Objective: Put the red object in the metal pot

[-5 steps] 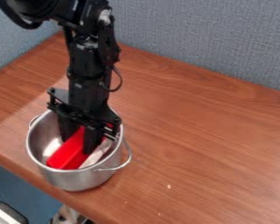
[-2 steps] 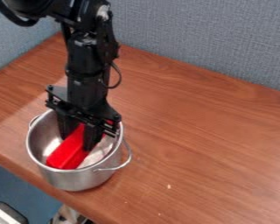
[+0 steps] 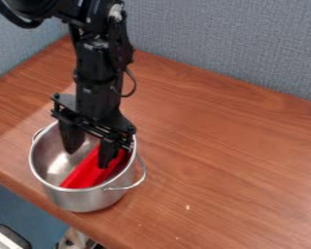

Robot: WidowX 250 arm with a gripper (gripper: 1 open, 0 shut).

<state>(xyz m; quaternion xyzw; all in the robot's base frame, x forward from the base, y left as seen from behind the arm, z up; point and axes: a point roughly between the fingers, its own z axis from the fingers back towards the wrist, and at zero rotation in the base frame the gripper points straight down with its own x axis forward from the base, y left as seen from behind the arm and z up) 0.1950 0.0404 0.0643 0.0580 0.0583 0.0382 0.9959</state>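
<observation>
Hand (image 3: 90,154) apart over the metal pot (image 3: 83,197), fingers astride the red object (image 3: 93,172).

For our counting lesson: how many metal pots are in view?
1. The metal pot sits near the table's edge, under the claw.

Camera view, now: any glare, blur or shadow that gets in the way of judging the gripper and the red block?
Camera view, now: soft, low-detail image; the black gripper shows little detail against its own dark parts; the metal pot carries pale highlights that leave its rim readable; the red block stands out clearly.
</observation>
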